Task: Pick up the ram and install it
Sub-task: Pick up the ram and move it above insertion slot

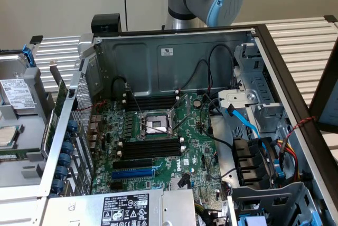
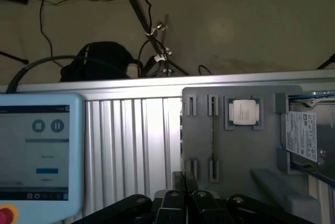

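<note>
Gripper (image 2: 183,183) empty, fingertips pressed together. Ram (image 2: 212,140) stands on edge in grey tray (image 2: 261,153), just beside CPU (image 2: 244,112), apart from gripper. Likely best approach: open first, centre over stick, pinch flat faces squarely.

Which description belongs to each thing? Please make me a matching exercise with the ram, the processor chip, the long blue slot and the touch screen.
Things:
1. ram
2. processor chip
3. long blue slot
4. touch screen

Descriptions:
A. on the motherboard inside the case
B. has a light blue frame
C. lying flat in a square pocket of the grey tray
D. standing on its edge in the grey tray

Pairs: 1-D, 2-C, 3-A, 4-B
</note>
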